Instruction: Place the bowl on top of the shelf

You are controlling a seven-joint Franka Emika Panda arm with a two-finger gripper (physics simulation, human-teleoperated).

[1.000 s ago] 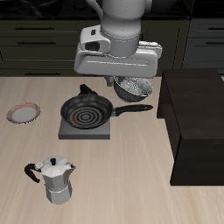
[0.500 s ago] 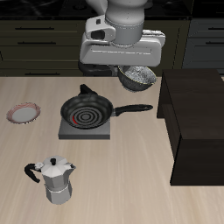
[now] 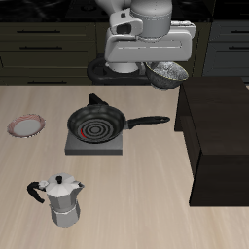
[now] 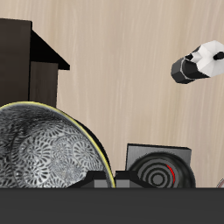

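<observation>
- Since a second ago the arm has risen and swung toward the cabinet, carrying the bowl up from beside the pan.
- Light wooden desk [image 3: 146,214]: bare between stove and cabinet, so there is free room for the crossing.
- Large dark brown, boxy wooden shelf [image 3: 219,136]: flat top unoccupied, its near corner edge just below the load.
- Black frying pan [image 3: 95,124] on the grey square stove plate [image 3: 94,146], handle pointing at the shelf (keep above it).
- Small silvery-grey metal bowl [image 3: 168,72]: airborne, tilted, beside the shelf's edge, not yet over it.
- Pincer [image 3: 156,66]: clamped on the bowl's rim; level it, clear the edge, lower well inside.
</observation>
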